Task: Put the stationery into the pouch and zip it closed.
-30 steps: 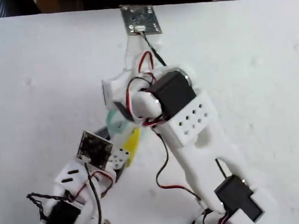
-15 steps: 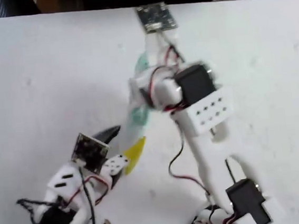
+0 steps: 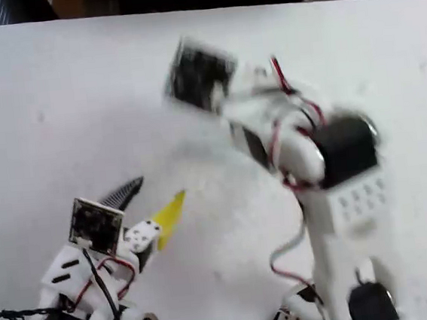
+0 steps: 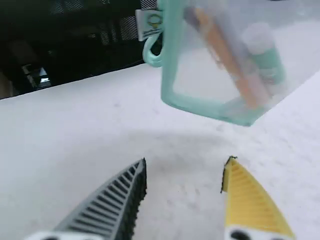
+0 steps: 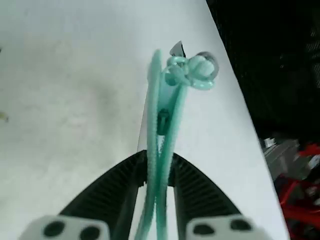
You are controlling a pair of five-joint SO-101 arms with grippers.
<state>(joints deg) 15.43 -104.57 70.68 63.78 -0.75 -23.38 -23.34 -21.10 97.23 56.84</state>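
Pouch [image 4: 220, 65] swung away | right tool [image 5: 159, 159] clamps it; left tool [image 4: 186, 162] wide | stationery [image 4: 227, 60] blurred

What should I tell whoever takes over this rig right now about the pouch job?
Left gripper: open, empty, low over the white table.
Right gripper: shut on the edge of the clear, mint-trimmed pouch, which looks lifted off the table.
Done: an orange pencil and a mint-and-white stick are inside the pouch.
Left: I can't tell whether the zip is fully shut; check it, finish closing it if needed.
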